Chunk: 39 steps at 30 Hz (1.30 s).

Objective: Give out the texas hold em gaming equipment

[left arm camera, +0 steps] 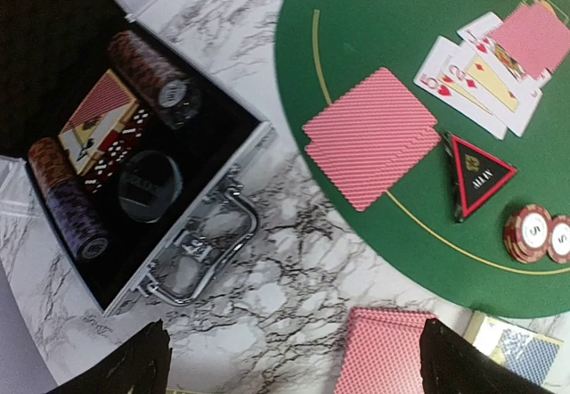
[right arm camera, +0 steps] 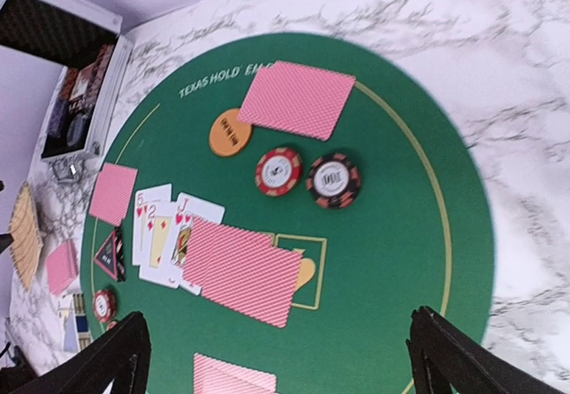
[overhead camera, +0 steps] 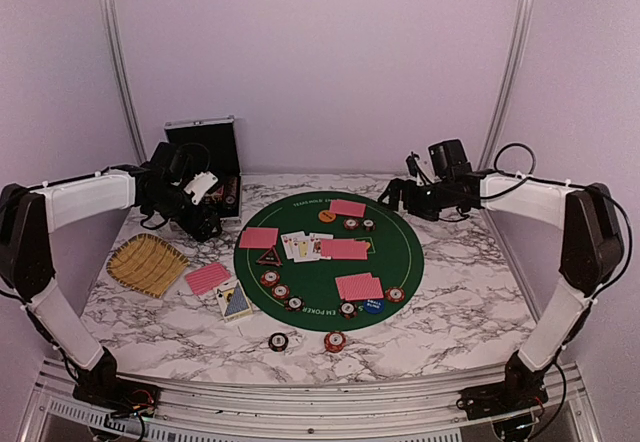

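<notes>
The left claw (left arm camera: 294, 345) is spread wide with nothing between its fingers. It hangs over the marble desk (overhead camera: 450, 312), just off the left edge of the green felt mat (overhead camera: 405, 252). Right below it a loose pile of red-backed cards (left arm camera: 383, 354) lies on bare marble, with something blue-printed (left arm camera: 517, 354) beside it (card or box, I cannot tell). Further back, the silver case (left arm camera: 209, 184) stands open with rolls of chips (left arm camera: 156, 73) in its black lining, probably the stock that supplies the seats.

The right claw (right arm camera: 278, 323) is just as wide and just as empty, hovering over the mat's far right side. Ahead of it sit a dealt hand (right arm camera: 297, 100), an orange disc (right arm camera: 231, 133), a red chip (right arm camera: 279, 171) and a dark chip (right arm camera: 333, 180), close together near the rim. That grouping reads as one player's place.

In the centre a row of face-up cards (right arm camera: 160, 229) is partly covered by more red backs. The triangular marker (left arm camera: 476, 173) lies between the left seat's cards (left arm camera: 370, 135) and a chip stack (left arm camera: 527, 232), and a blue disc (overhead camera: 372, 305) marks the near seat.

Two stray chips (overhead camera: 278, 342) rest on marble in front of the mat. Like the loose pile, they look undistributed. The straw tray (overhead camera: 147, 264) sits apart at the left.
</notes>
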Available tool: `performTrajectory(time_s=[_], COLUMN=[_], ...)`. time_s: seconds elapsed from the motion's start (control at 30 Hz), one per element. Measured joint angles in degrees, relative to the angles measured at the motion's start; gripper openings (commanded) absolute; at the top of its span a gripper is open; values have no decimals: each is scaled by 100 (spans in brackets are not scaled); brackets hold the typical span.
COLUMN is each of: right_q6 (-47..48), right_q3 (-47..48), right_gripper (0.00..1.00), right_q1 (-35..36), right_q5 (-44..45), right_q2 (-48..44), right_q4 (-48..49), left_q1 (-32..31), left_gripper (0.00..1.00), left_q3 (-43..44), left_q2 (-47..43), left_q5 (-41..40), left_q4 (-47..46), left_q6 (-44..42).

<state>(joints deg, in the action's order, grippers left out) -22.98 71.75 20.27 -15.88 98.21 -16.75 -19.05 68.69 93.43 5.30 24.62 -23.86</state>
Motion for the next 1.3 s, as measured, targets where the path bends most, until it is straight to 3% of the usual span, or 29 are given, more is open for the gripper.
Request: performTrajectory(time_s=[0.33, 0.57, 0.7, 1.07, 1.3], right_q6=[203, 579, 1001, 1775, 2194], right_q3=[-883, -3145, -3871, -5265, -5993], right_gripper=[99, 99, 99, 99, 99], right_q1=[-782, -1147, -1185, -1259, -1270], right_q5=[2201, 4295, 5084, 5578, 5239], right_q2=[-1099, -2317, -2433, -2079, -1414], right_q4=[404, 2293, 3259, 6349, 8297], left_q1=[859, 1790, 1954, 2024, 2024], left_gripper=[99, 99, 99, 99, 99], left_q3=[-743, -1692, -1996, -3117, -4409], left_q2=[-186, -273, -269, 68, -470], left_q5=[103, 284, 190, -118, -282], left_q4=[-1394, -2911, -3735, -5445, -6918], left_q6=[719, 1478, 1786, 2216, 2291])
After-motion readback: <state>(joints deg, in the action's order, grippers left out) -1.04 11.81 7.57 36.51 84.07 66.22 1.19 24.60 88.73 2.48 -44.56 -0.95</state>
